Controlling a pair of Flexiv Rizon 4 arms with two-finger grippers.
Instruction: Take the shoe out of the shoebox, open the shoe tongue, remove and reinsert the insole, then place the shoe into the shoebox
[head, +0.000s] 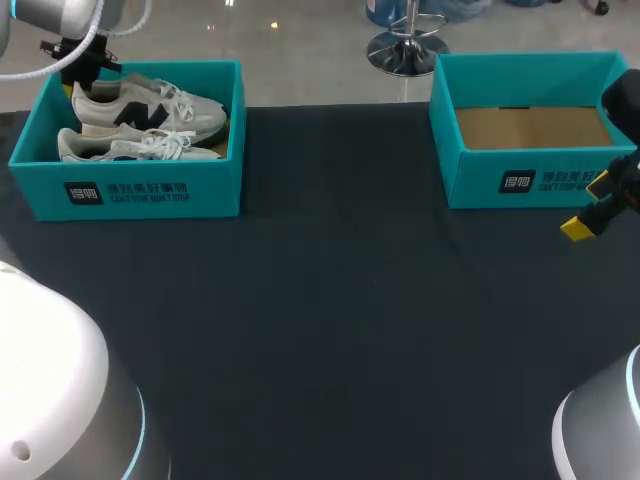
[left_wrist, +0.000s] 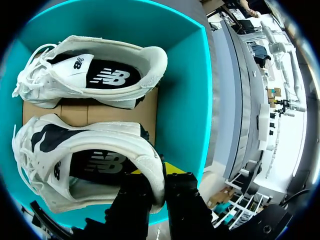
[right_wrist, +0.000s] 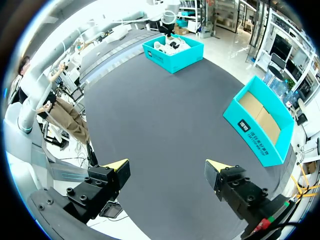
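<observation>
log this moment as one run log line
left gripper: shut on heel of shoe in left shoebox | right gripper: open above table by empty shoebox | shoe not yet out

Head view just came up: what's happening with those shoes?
The left tool is down in the left shoebox, clamped on the heel of the rear sneaker. The front sneaker lies beside it. The right tool hangs open over the table beside the empty right shoebox.
</observation>
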